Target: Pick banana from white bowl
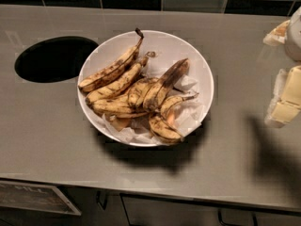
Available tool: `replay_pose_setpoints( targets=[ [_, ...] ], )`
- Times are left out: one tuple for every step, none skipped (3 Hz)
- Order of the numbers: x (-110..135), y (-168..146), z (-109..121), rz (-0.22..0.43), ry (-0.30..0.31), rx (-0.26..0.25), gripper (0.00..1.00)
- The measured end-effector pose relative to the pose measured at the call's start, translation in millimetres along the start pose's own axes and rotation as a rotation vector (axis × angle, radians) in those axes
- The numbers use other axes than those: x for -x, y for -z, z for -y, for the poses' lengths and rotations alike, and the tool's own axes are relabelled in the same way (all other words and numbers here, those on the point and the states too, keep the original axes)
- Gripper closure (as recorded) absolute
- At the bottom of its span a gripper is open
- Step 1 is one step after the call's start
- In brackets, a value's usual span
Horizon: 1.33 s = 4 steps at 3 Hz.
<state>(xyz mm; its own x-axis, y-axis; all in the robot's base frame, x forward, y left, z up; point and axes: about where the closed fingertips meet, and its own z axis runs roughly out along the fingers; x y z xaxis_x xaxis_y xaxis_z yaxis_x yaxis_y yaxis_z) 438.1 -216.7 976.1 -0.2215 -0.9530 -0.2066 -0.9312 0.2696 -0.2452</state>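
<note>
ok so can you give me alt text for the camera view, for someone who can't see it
A white bowl lined with crumpled paper holds a pile of overripe, brown-spotted bananas on a grey counter. A dark oval hole sits in the counter left of the bowl, and the robot's end effector is at the right edge, apart from the bowl.

**Gripper** (pixel 282 79): partly in view over the right edge of the counter (pixel 42 126), from mid-edge up toward the far right corner, and cut off by the frame.
- Upper part: rounded housing (pixel 296 32), white to pale grey, with a smooth surface.
- Adjoining it on the left: cream wedge (pixel 276 33), small, with an orange-tan tinge along one face.
- Lower part: pale-yellow blocks (pixel 290 95), squared and matte, bordered by cloudy whitish material along the left and bottom.
</note>
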Motion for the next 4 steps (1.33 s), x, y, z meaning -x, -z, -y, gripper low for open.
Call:
replay_pose_setpoints(
  targets=[
    [0, 0, 0, 0.000, 0.000, 0.000, 0.00],
    [26, 1, -1, 0.011, 0.102, 0.004, 0.00],
    [65, -1, -3, 0.019, 0.238, 0.021, 0.00],
    [110, -14, -12, 0.028, 0.378, 0.067, 0.00]
  ],
)
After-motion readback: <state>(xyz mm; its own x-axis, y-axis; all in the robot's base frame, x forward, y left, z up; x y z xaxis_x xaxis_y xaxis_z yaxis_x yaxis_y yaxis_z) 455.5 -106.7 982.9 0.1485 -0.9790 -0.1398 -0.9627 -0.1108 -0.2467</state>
